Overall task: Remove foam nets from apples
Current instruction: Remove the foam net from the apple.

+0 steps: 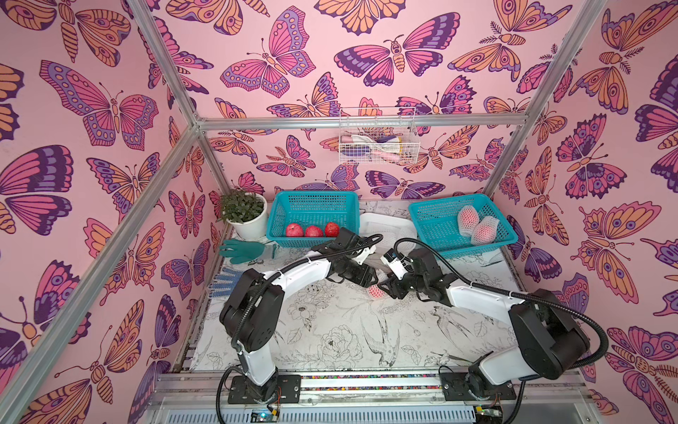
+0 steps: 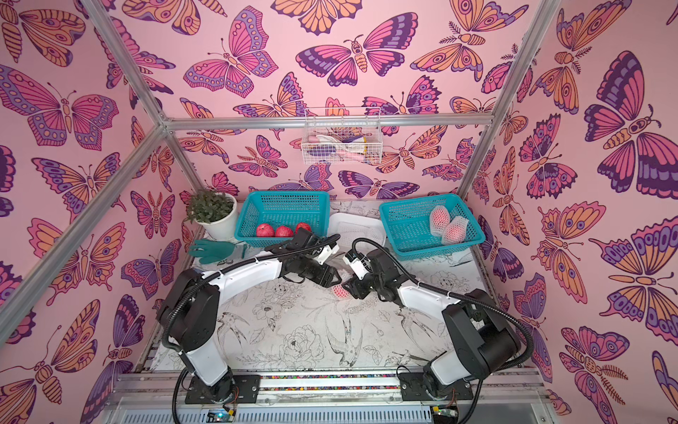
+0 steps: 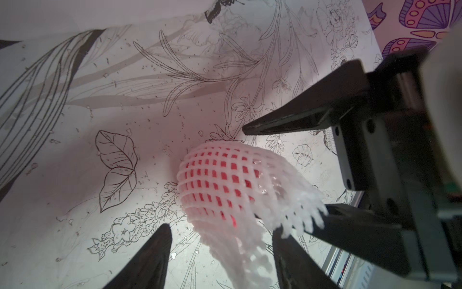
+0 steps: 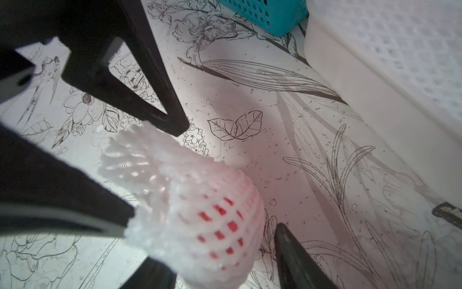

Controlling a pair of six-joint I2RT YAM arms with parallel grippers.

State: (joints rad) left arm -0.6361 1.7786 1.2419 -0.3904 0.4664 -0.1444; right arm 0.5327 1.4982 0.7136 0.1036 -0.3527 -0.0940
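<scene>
White foam net (image 3: 220,185) looks soft and frayed; teal basket (image 1: 312,211) is perforated plastic; bench (image 1: 330,319) wears matt printed covering.

Top views are bright, evenly lit, warped at 3 and 9 o'clock — wrist views dimmer, foam net (image 4: 185,215) blurred.

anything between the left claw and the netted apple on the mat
Nothing visible does. The netted apple lies on the mat in front of the left claw, the loose end of the net reaching between its open fingers. The right claw is opposite.
</scene>
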